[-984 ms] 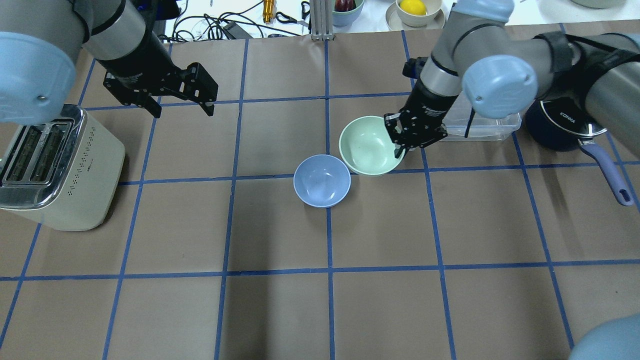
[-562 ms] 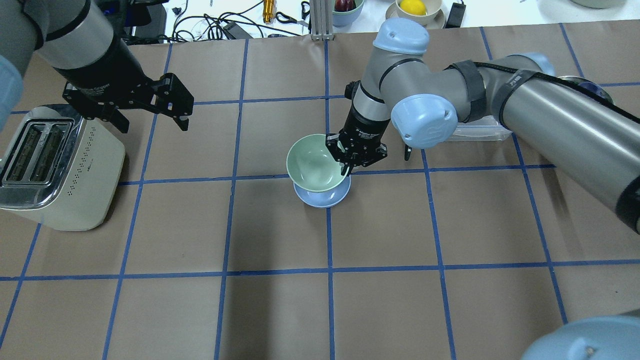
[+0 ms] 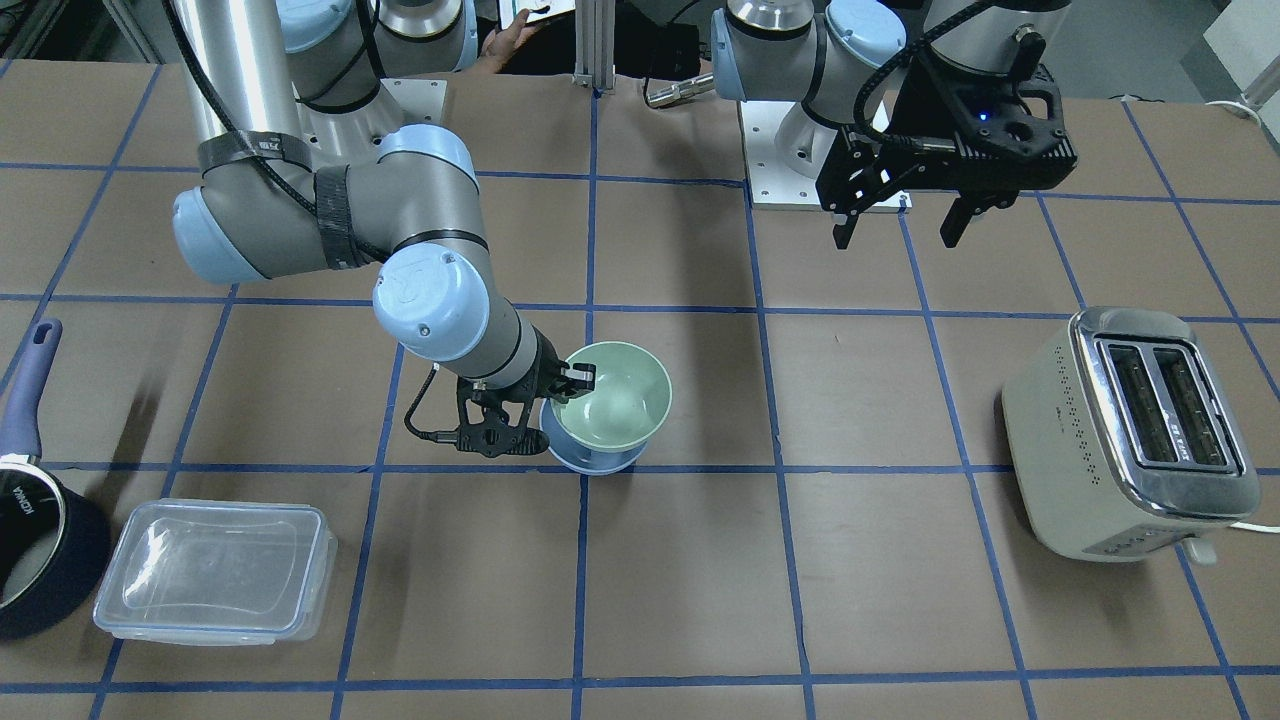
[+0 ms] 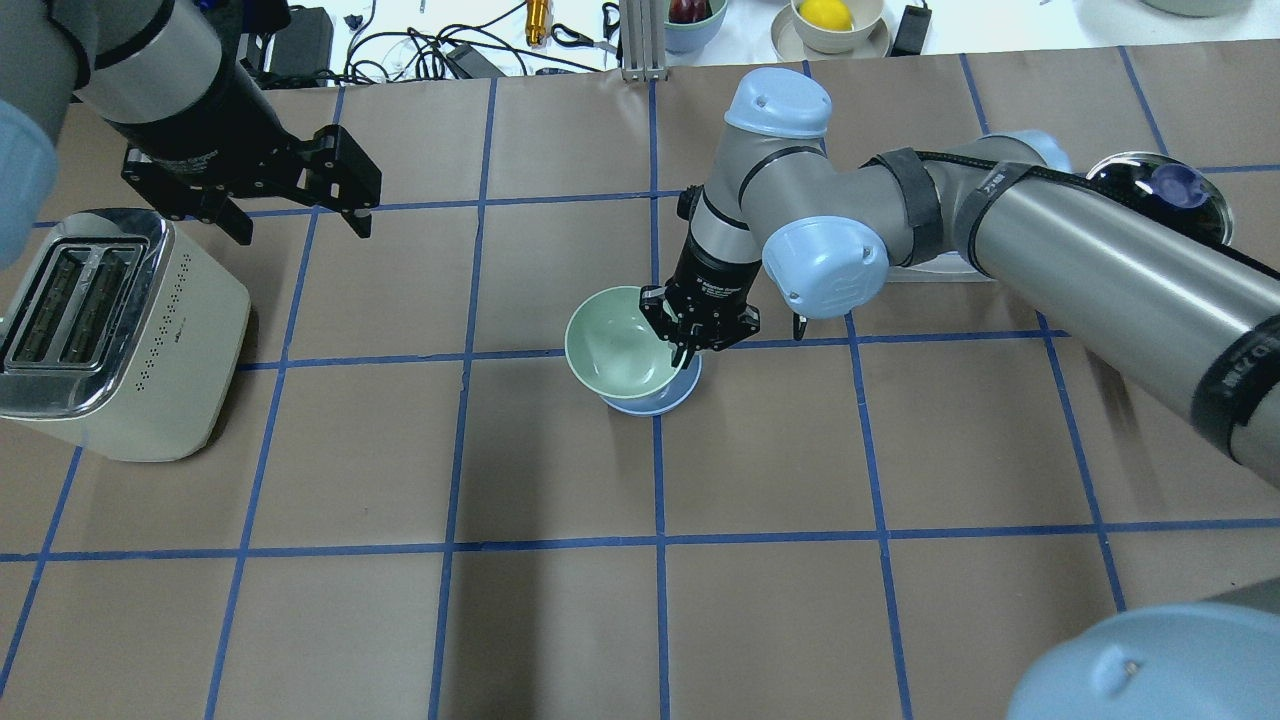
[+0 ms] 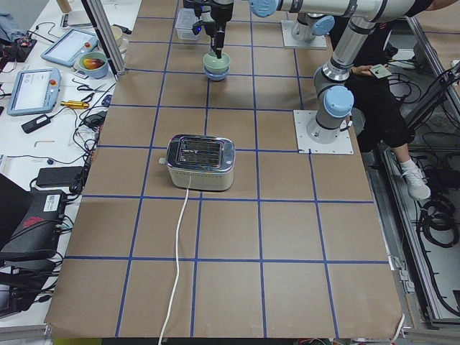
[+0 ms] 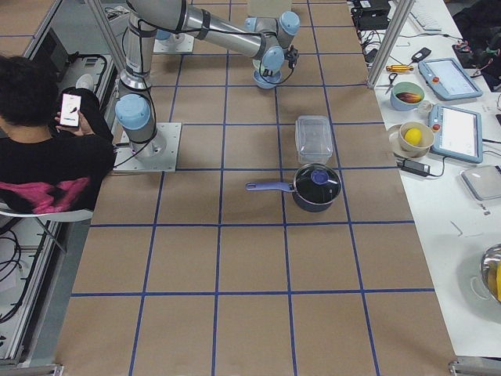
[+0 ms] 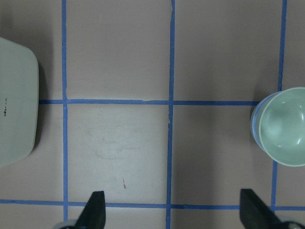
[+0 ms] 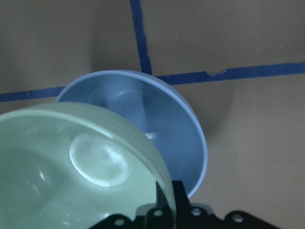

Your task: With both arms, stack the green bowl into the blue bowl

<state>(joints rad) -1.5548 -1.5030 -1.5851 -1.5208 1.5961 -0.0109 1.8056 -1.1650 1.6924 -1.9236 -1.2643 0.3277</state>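
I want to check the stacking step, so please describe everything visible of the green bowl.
The green bowl is small, round, pale mint, plain, with a smooth glossy plastic look, and empty. It opens upward; the right gripper pinches its rim and holds it over the blue bowl, off-centre and not fully seated. Whether the bowls touch cannot be told.

Two silver-grey tubular arms with rounded light-blue joint caps and black, white-lettered wrists — the left arm nearest the toaster, the right arm farther from it, a black cable banded along its forearm. The black left gripper carries a small blue light; the right gripper shows silver screws.
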